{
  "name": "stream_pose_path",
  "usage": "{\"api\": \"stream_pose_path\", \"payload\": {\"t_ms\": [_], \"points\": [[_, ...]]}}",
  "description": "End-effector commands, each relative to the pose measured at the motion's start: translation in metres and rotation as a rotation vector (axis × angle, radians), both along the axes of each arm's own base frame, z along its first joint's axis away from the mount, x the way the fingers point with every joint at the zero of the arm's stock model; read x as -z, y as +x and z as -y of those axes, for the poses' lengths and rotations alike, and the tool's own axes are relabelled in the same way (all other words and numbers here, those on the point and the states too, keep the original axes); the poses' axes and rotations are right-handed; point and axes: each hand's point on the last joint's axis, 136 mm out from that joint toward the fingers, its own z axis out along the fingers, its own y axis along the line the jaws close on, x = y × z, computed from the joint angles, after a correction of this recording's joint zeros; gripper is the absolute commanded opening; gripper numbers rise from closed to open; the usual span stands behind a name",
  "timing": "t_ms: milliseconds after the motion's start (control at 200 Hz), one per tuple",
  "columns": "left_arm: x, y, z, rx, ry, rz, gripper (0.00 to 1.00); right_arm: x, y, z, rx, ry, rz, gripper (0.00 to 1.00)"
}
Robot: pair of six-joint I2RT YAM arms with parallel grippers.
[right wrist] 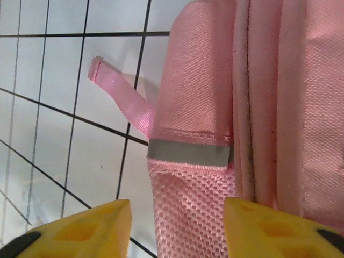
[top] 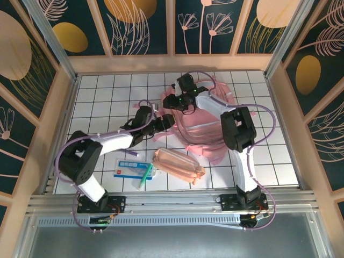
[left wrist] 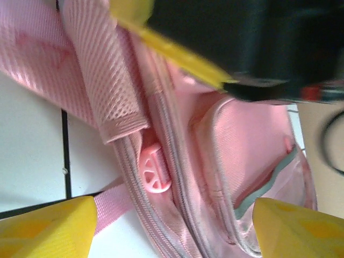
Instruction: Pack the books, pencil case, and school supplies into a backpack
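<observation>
The matte pink backpack (top: 207, 126) lies flat at mid-table. My left gripper (top: 167, 120) is at its left edge, and my right gripper (top: 173, 102) is just above that, at the upper left corner. In the left wrist view the left gripper (left wrist: 174, 228) stands open, its jaws wide either side of the backpack's zipper line (left wrist: 172, 177) and a pink plastic buckle (left wrist: 154, 173). The right gripper (right wrist: 177, 231) is open astride the mesh side pocket (right wrist: 188, 209) without pinching it. The peach pencil case (top: 180, 166), the white-and-blue packet (top: 129, 171) and the green pen (top: 144, 176) lie near the front. The books are out of view.
A small purple item (top: 129, 155) lies just behind the packet. A loose pink strap (right wrist: 121, 99) trails onto the white tiles beside the backpack. The right arm's black body (left wrist: 252, 43) hangs close above the left gripper. Wooden walls (top: 67, 118) enclose the tiled table.
</observation>
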Motion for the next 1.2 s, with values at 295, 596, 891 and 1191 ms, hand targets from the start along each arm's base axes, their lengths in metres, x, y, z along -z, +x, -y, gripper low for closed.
{"api": "stream_pose_path", "payload": {"t_ms": [295, 596, 891, 1191], "points": [[0.046, -0.026, 0.022, -0.04, 0.052, -0.213, 0.74, -0.027, -0.106, 0.143, 0.318, -0.221, -0.049, 0.57], [0.035, -0.022, 0.031, -0.063, 0.032, -0.191, 0.65, -0.017, -0.228, 0.172, 0.423, -0.152, -0.086, 0.5], [0.042, -0.032, 0.042, -0.064, -0.01, -0.23, 0.57, -0.003, -0.242, 0.106, 0.215, -0.153, -0.028, 0.45], [0.04, -0.031, 0.048, -0.087, -0.042, -0.24, 0.26, 0.012, -0.219, 0.095, 0.276, -0.232, 0.032, 0.46]]}}
